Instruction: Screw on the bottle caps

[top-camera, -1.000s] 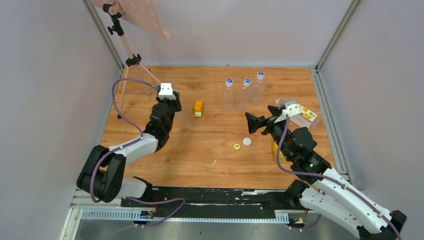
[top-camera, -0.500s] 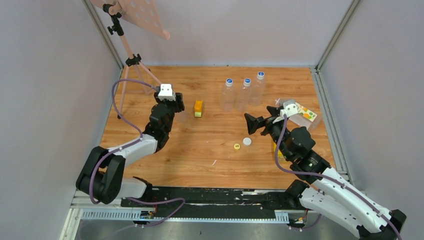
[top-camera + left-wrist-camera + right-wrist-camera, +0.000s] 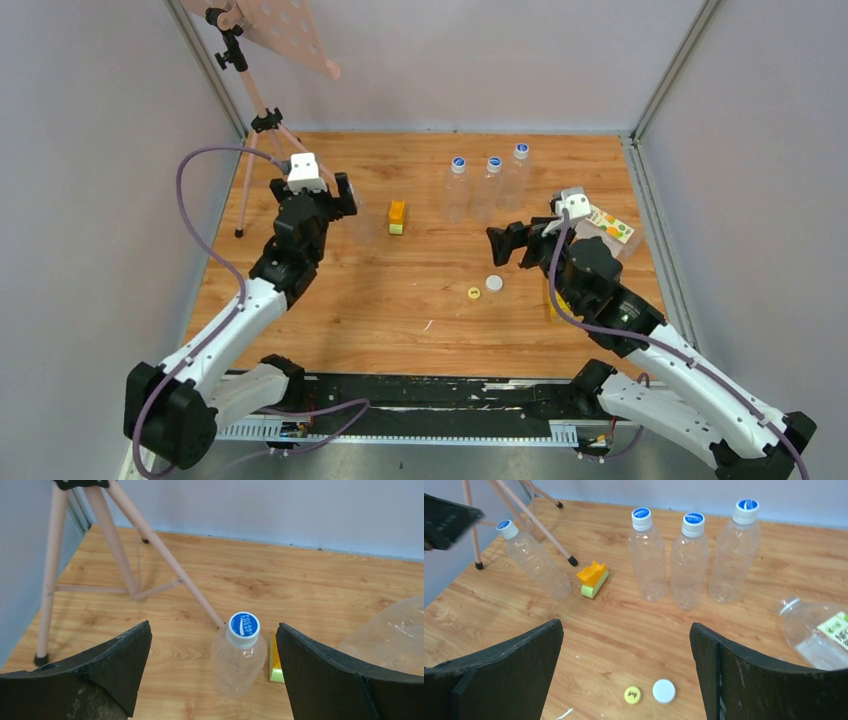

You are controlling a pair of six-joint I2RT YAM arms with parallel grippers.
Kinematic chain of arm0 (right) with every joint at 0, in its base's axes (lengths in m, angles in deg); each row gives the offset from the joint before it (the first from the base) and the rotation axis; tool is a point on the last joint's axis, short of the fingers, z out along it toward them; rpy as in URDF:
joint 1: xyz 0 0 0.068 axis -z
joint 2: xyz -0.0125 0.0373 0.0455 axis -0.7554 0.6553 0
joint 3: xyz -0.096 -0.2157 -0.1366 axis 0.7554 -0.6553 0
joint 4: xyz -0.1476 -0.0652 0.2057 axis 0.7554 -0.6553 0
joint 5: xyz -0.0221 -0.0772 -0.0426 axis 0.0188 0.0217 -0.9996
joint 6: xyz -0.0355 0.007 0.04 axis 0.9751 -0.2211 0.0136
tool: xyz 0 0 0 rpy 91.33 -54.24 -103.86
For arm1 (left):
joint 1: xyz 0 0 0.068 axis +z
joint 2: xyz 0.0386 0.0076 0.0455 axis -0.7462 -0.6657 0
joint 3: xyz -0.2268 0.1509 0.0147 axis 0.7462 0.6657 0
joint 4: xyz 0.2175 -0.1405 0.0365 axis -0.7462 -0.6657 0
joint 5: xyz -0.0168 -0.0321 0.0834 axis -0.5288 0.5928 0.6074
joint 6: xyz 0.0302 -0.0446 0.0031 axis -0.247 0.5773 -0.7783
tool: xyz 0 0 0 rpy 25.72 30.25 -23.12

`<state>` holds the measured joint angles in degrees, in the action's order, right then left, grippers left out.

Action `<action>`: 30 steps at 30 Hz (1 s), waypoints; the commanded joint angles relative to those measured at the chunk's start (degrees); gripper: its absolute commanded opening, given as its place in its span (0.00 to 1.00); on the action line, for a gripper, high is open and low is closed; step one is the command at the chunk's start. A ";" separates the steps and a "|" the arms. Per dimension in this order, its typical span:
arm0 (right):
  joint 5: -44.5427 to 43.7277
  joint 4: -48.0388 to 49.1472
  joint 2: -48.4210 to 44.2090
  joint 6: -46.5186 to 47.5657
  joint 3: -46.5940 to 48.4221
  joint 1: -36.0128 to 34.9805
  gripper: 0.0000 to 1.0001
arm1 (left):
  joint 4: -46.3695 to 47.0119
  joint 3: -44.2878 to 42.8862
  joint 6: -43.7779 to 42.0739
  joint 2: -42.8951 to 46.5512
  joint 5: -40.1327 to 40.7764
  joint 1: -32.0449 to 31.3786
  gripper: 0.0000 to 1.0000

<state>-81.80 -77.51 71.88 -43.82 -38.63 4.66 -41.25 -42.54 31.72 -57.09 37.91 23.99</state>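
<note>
Currently the yellow cap (image 3: 633, 695) and white cap (image 3: 664, 691) lie loose, side by side, on the table (image 3: 400, 320) toward its near edge. An uncapped wide bottle (image 3: 819, 637) lies by the right edge. Three capped bottles (image 3: 689, 560) stand in a row near the far edge. A fourth capped bottle (image 3: 239, 660) stands beside the orange-green block (image 3: 592, 580). The left gripper (image 3: 212, 632) is spread wide over it, holding nothing. The right gripper (image 3: 625, 626) is likewise wide and empty.

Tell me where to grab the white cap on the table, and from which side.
Take the white cap across its round rim, coming straight down from above: it lies flat and low on the table. The yellow cap sits close beside it, so probably pinch the two sides not facing it.
</note>
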 commanded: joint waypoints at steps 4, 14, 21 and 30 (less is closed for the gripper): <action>-5.56 -27.84 9.35 -18.97 13.75 4.76 1.00 | -27.69 -6.73 -1.64 16.89 -1.55 0.28 1.00; 2.66 -46.55 18.09 -34.29 11.84 25.00 1.00 | -38.52 -8.00 -2.19 26.72 -7.67 0.26 1.00; 3.87 -46.10 24.09 -35.48 5.97 31.76 1.00 | -43.54 -9.50 -2.62 26.68 -10.16 0.28 1.00; 6.75 -40.20 34.15 -34.27 2.14 32.10 1.00 | -40.89 -7.62 -0.44 29.16 -19.35 0.28 1.00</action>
<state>-76.68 -121.18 103.16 -77.59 -36.16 36.50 -83.93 -49.69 30.54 -28.28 22.76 23.99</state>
